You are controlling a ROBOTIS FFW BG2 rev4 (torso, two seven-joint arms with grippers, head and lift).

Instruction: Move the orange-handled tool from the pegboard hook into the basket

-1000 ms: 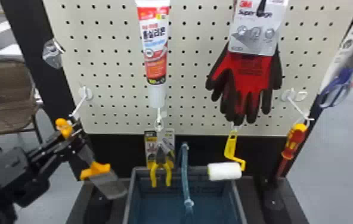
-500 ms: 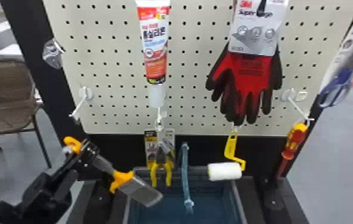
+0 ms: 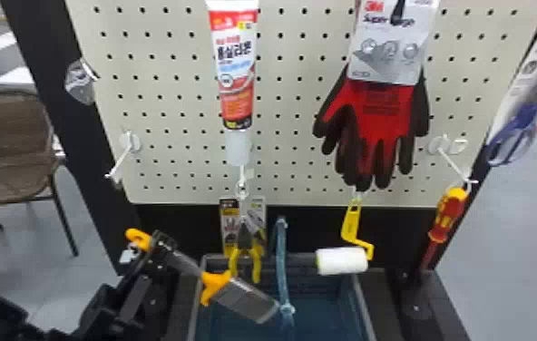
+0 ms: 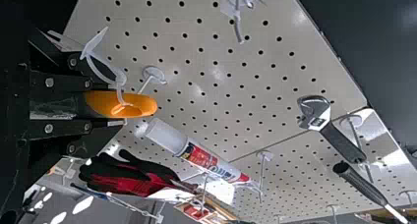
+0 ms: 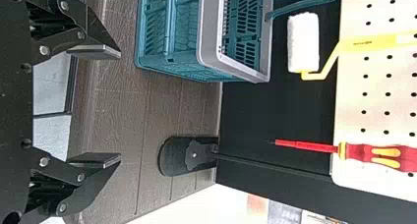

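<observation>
Head view, lower left of the frame: one left gripper [image 3: 159, 246], clamped on one orange-handled tool [image 3: 216, 285] near the orange end of its handle; tool tilted, blade pointing down toward lower centre. Bottom centre: one basket [image 3: 364, 313], grey rim, the blade overlapping its opening in this view; clearance above the rim cannot be told. Close by the blade, one blue basket handle [image 3: 282, 267] and one pair of yellow-gripped pliers [image 3: 257, 264], hanging. Mid-left: one white hook [image 3: 120, 162], vacant. Step in hand, as judged: carrying over the basket. Recommended handling: bring the whole length inside the rim, orange end included, pass clear of the pliers and upright basket handle, lower the blade first, and part the fingers only once the tool is low. Left wrist view: orange handle end, held between two black fingers; one translucent loop [image 4: 104, 70] through its hole, liable to catch at release. Right wrist view: one right gripper [image 5: 119, 106], fingers wide apart, nothing between them, waiting near the basket; one red screwdriver [image 5: 373, 155], beyond.
</observation>
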